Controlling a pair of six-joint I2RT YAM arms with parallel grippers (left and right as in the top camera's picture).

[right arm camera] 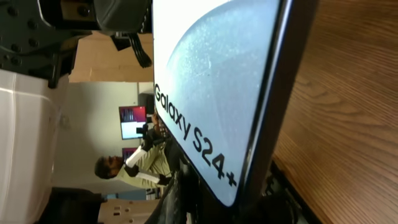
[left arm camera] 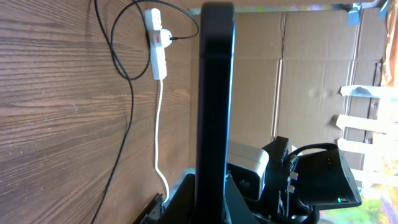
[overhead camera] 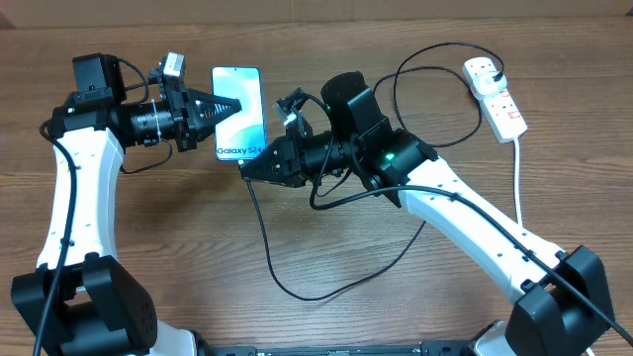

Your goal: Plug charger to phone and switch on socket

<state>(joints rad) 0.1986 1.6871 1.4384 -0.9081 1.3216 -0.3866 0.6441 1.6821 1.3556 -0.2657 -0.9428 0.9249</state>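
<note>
Wood-grain table (overhead camera: 178, 232), with a cardboard wall (overhead camera: 297, 8) along the far edge.

Left gripper (overhead camera: 226, 106) is clamped on one long edge of the phone (overhead camera: 242, 124), screen facing up. In the left wrist view the phone (left arm camera: 214, 93) shows only as a dark edge-on slab rising from between the fingers. It is lifted off the wood.

Right gripper (overhead camera: 249, 166) sits hard against the phone's lettered end, clenched on the charger (overhead camera: 267, 252) near its connector. The two grippers are close at that corner, with little room between them.

The cable drops out below the right fingertips and loops across bare wood between the arms, the widest free space. It then climbs to the socket (overhead camera: 497, 99), which lies well behind the right gripper, past its arm, near the table's far right edge. A white plug sits in one outlet. The white cord (overhead camera: 518, 188) trails off toward the right arm's base.

Hidden or unclear:
- The connector tip and the phone's port are covered by the right fingers.
- In the right wrist view the phone (right arm camera: 211, 74) fills the middle of the frame and is cut off at the top.
- The red switches are too small to read.
</note>
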